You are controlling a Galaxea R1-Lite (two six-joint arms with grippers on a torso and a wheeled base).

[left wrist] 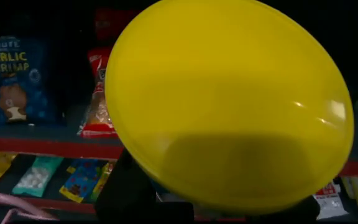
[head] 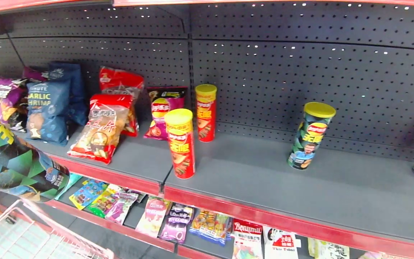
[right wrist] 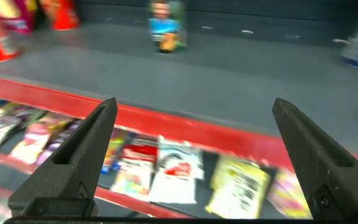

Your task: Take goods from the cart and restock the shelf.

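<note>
1 green can [head: 16, 162] sits clamped in my left end effector [left wrist: 160, 202]; right end effector [right wrist: 197, 168] gapes apart; swinging in could topple the front red can [head: 180, 144].

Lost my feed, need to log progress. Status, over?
Right tool open, at shelf edge. Left tool shut on green canister, near cart. Nothing blocking shelf.

**Grey steel and red trim fill the aisle wall**

You face a dark grey perforated back panel [head: 300, 64], split by a vertical upright [head: 189, 72]. Pinpoints of light show through the holes along its upper rows. A grey shelf board [head: 264, 180] runs across beneath it, fronted by a red edge strip [head: 264, 217]. A lower tier [head: 95, 235] of the same grey sits underneath, and a red band [head: 246, 2] caps the top.
</note>
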